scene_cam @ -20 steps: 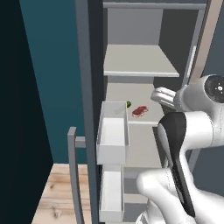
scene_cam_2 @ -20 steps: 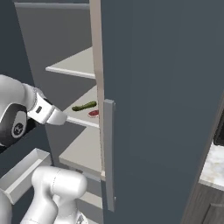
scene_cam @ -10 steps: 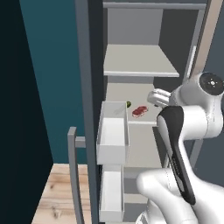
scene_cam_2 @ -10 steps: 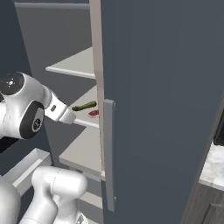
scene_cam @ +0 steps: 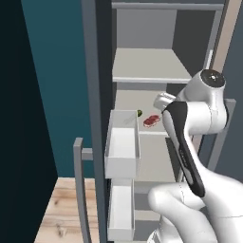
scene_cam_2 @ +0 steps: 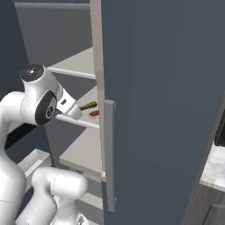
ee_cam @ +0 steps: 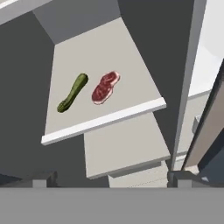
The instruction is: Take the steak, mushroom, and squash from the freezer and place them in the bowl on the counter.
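The freezer [scene_cam: 142,66] stands open. On its middle shelf [ee_cam: 131,65] lie the red marbled steak [ee_cam: 105,87] and, beside it, the dark green squash [ee_cam: 72,92], apart from each other. Both also show as the steak [scene_cam: 152,120] and squash [scene_cam: 139,113] from the left, and as the squash [scene_cam_2: 88,106] and steak [scene_cam_2: 93,114] from the right. My gripper [ee_cam: 112,180] hangs open in front of and above that shelf, its two fingertips [ee_cam: 43,178] wide apart with nothing between them. The mushroom and the bowl are out of view.
White door bins [scene_cam: 122,142] and a bar handle [scene_cam: 78,180] sit on the open door at the left. The other grey door [scene_cam_2: 158,88] with its handle [scene_cam_2: 109,154] blocks the right side. A strip of counter [scene_cam_2: 214,165] shows at the far right.
The arm has swung up, and the hand has moved a little closer to the shelf with the steak and squash. The gripper has stayed open.
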### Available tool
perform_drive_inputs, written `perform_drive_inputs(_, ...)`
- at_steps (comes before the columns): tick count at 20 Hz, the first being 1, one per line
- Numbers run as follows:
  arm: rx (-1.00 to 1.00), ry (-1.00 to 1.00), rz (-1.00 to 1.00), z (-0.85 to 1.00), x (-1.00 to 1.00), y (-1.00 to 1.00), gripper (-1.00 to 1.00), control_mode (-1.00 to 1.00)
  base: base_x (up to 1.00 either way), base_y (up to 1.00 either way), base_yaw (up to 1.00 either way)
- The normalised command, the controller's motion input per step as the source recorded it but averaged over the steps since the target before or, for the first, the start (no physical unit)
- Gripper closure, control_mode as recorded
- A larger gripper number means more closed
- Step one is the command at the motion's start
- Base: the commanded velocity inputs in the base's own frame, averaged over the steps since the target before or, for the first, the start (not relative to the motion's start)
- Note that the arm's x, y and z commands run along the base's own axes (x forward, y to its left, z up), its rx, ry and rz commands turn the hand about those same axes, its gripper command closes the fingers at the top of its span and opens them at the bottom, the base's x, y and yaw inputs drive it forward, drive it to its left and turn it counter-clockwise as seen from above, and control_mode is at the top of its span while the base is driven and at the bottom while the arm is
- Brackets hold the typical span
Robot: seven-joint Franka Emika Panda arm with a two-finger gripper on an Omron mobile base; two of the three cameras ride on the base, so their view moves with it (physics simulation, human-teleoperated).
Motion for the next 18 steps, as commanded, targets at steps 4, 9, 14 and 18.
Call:
perform_drive_inputs(4,0.00,0.00,0.00,-0.40,0.18,0.00,-1.00,-1.00,0.00,0.00,0.00)
perform_drive_inputs(9,0.00,-0.01,0.00,-0.30,0.26,0.00,-1.00,-1.00,0.00,0.00,0.00)
perform_drive_inputs(14,-0.04,0.00,0.00,-0.25,0.33,0.00,-1.00,-1.00,0.00,0.00,0.00)
perform_drive_inputs(18,-0.01,0.02,0.00,-0.14,0.29,0.00,-1.00,-1.00,0.00,0.00,0.00)
